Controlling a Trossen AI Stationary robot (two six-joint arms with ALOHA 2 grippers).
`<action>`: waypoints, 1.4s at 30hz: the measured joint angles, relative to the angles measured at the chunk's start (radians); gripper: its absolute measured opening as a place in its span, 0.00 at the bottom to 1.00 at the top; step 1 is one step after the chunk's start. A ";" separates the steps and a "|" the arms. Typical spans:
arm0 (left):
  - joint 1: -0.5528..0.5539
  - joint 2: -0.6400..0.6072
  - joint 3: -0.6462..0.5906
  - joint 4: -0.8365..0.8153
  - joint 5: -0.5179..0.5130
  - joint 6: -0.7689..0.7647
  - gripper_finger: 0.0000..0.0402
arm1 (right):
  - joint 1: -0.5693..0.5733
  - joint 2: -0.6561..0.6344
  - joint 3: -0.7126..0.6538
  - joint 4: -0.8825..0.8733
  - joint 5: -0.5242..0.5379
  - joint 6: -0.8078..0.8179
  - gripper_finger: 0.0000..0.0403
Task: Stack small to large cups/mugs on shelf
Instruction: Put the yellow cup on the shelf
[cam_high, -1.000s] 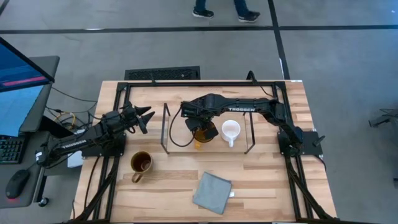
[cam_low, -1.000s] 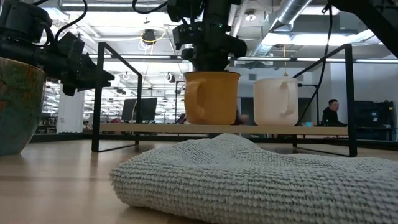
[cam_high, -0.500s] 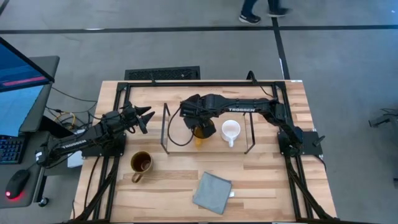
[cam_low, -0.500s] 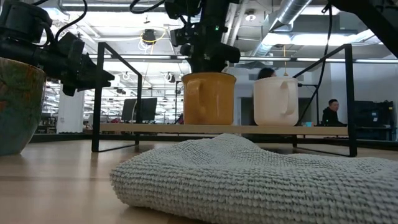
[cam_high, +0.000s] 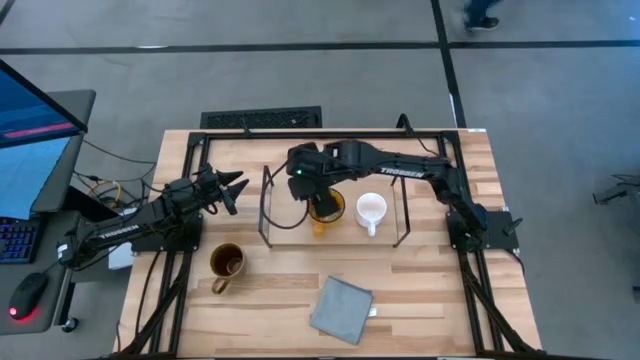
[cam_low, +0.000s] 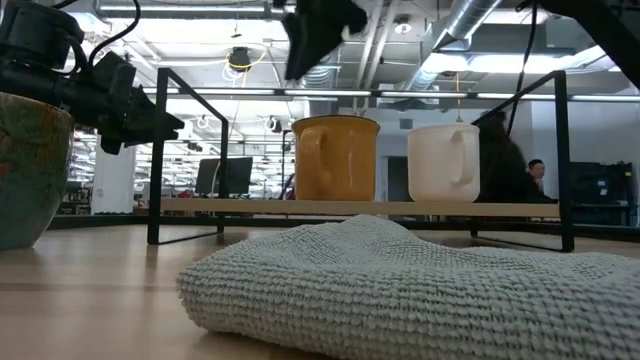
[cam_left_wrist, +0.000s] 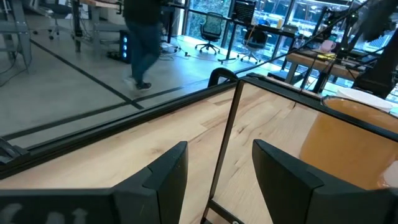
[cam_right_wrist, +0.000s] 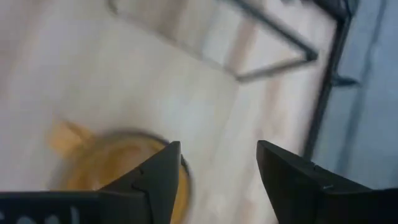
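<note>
The amber glass mug (cam_high: 326, 209) and the small white mug (cam_high: 371, 210) stand side by side on the light-wood shelf (cam_low: 230, 206). In the low view the amber mug (cam_low: 335, 158) is left of the white one (cam_low: 443, 162). The brownish-tan mug (cam_high: 226, 262) stands on the table in front of the shelf's left end. My right gripper (cam_high: 300, 181) is open and empty, raised above and left of the amber mug, which shows below its fingers in the right wrist view (cam_right_wrist: 118, 171). My left gripper (cam_high: 231, 188) is open and empty, left of the shelf.
A grey knitted cloth (cam_high: 340, 308) lies near the table's front edge and fills the low view's foreground (cam_low: 400, 290). Black wire frames (cam_high: 266, 205) stand at both short ends of the shelf. A person (cam_low: 505, 165) passes in the room behind.
My right gripper has risen off the amber mug's rim and moved up and toward the table's left. The amber mug stays upright on the shelf beside the white mug.
</note>
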 joint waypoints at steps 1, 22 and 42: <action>0.000 0.000 0.000 0.000 0.000 0.000 0.43 | 0.004 -0.002 0.007 0.007 -0.041 0.027 0.58; 0.000 0.000 0.000 0.000 0.000 0.000 0.43 | 0.074 0.049 -0.020 -0.009 -0.317 0.255 0.58; 0.000 0.006 0.000 0.000 0.002 0.000 0.43 | 0.100 0.170 -0.017 -0.082 -0.339 0.402 0.58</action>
